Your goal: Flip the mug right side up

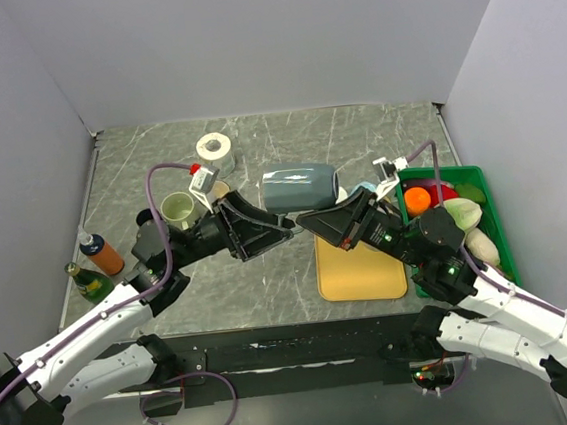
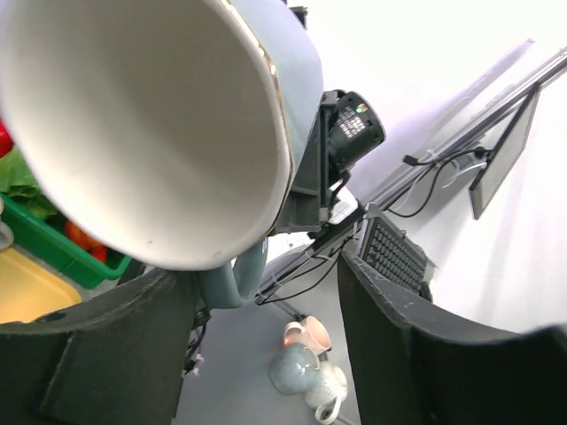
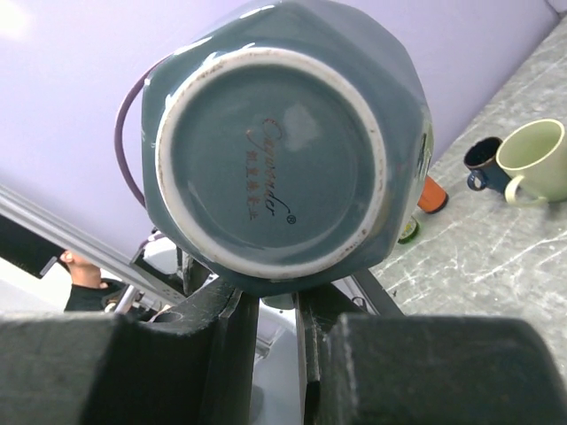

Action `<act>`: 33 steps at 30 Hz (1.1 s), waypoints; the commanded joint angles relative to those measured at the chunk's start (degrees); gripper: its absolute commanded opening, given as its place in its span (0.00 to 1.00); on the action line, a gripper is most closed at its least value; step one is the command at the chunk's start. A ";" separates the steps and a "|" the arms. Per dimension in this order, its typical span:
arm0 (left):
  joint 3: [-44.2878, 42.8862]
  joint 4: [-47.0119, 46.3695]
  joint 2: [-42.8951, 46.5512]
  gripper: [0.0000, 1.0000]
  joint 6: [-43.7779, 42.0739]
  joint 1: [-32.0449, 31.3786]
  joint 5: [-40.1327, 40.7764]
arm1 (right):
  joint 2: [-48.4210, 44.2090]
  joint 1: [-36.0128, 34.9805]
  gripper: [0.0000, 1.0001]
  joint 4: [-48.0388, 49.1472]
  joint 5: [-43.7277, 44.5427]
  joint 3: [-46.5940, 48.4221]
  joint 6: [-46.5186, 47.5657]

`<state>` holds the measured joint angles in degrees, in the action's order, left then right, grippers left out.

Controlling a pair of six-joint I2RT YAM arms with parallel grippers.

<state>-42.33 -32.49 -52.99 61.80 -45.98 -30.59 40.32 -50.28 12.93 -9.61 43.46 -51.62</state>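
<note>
— Where's the mug (image 1: 299,188)?
— Off the tabletop (image 1: 257,145), on its side, at 11 o'clock from the yellow cutting board (image 1: 354,271).
— Hands?
— Right hand (image 3: 276,328) pinches it; left hand (image 2: 257,310) is spread.

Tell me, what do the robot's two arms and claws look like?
The left arm and right arm have white shells near the base, black joints and links further out. The left claw and right claw are chunky, matte black, two-fingered. A thin purple cable loops to a small white camera box at each wrist.
</note>
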 commanded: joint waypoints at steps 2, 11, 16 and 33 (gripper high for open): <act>0.40 -10.81 -0.88 0.63 5.07 -0.25 -2.45 | -1.99 -0.43 0.00 11.50 -0.76 -0.57 0.81; 0.14 -13.92 -3.34 0.36 7.63 -0.61 -2.90 | -2.96 -0.78 0.00 13.44 -0.06 -2.68 1.43; -0.13 -11.20 -3.08 0.08 5.79 -0.69 -1.58 | -2.87 -1.13 0.00 13.18 0.46 -3.12 1.43; -9.61 21.55 3.59 0.01 -14.67 -0.69 13.52 | 4.42 -1.22 0.67 -20.47 9.52 10.31 5.65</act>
<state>-47.09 -16.71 -51.59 54.74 -46.70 -23.81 42.35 -51.59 2.98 -4.05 47.94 -48.56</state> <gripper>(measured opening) 0.166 0.560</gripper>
